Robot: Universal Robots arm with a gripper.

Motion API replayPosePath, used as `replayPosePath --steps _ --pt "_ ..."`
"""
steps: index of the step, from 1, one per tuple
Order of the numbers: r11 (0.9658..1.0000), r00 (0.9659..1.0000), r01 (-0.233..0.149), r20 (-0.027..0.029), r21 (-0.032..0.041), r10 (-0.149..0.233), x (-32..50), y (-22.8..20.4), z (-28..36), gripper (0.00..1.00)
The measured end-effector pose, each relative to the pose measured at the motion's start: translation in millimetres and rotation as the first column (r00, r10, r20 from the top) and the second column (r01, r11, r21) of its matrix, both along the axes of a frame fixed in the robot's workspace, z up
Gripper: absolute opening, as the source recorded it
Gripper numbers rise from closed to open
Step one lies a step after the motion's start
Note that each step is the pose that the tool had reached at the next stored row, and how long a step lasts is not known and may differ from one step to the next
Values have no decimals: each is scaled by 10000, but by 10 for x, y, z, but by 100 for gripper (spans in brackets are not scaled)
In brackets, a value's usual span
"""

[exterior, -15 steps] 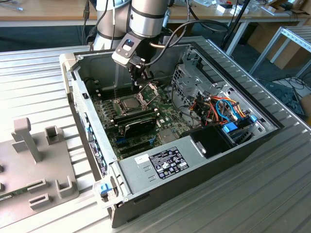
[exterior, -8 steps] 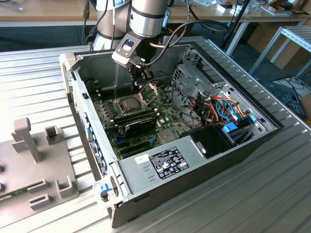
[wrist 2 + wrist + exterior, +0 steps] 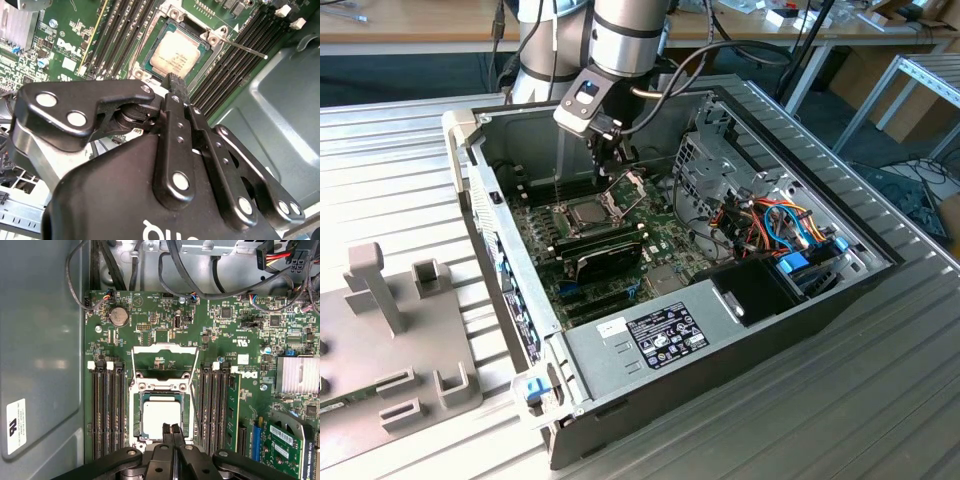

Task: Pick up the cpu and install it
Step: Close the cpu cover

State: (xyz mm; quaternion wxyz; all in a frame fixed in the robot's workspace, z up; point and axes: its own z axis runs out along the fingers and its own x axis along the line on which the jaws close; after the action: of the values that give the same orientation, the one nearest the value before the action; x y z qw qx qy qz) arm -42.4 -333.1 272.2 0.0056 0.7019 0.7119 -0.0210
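Note:
The cpu point(image 3: 160, 414), a small silver-grey square, lies flat in its socket on the green motherboard point(image 3: 165, 330) inside the open computer case. The hinged metal socket frame point(image 3: 162, 346) is swung open beyond it. My gripper point(image 3: 170, 429) hovers just above the near edge of the cpu, its two thin fingertips pressed together with nothing between them. In the second wrist view the gripper point(image 3: 173, 80) points down at the cpu point(image 3: 177, 52). The exterior view shows the gripper point(image 3: 612, 160) lowered into the case above the cpu point(image 3: 585, 214) and beside the raised frame point(image 3: 626, 188).
Black memory slots point(image 3: 107, 410) flank the socket on both sides. A finned heat sink point(image 3: 297, 375) and cables point(image 3: 780, 225) lie further off. The case walls point(image 3: 470, 180), drive cage point(image 3: 705, 160) and power supply point(image 3: 655, 335) hem in the board. A grey fixture point(image 3: 380, 330) stands on the exterior view's left.

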Motion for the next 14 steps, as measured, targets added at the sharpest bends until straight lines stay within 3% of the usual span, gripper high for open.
replayPosePath --steps 14 --pt "10000 10000 -1 0 0 1 0 8 17 11"
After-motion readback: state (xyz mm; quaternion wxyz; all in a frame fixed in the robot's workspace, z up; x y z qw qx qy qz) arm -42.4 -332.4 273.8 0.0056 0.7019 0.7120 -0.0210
